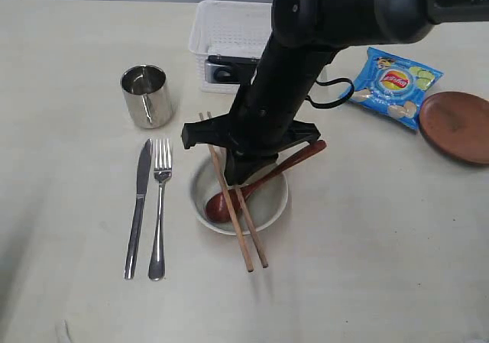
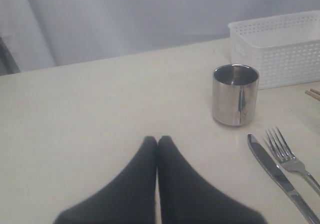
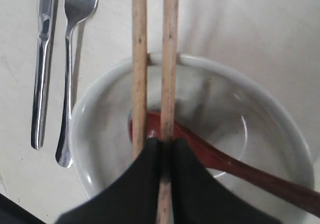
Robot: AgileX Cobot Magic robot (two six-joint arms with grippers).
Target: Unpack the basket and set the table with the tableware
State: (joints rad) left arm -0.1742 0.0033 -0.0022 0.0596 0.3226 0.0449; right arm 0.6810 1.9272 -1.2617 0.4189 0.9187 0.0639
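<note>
**Right claw clamped on chopsticks over bowl**

The right claw (image 3: 162, 145) was closed on the chopsticks (image 1: 244, 232), with one stick pinched between its tips. The pair lay across the bowl (image 1: 278, 199), their near ends jutting past its near rim. A spoon (image 1: 221, 205) sat in the bowl, its handle leaning over the far-right rim. Left of the bowl lay the fork (image 1: 159, 213), then the knife (image 1: 138, 205), with the mug (image 1: 145, 95) beyond them. The basket (image 1: 229, 26) stood far, mid-table (image 1: 382, 266), the crisp bag (image 1: 393, 83) to its right and the plate (image 1: 457, 125) at the right edge. The left claw (image 2: 157, 144) was pressed together, empty, above the table
</note>
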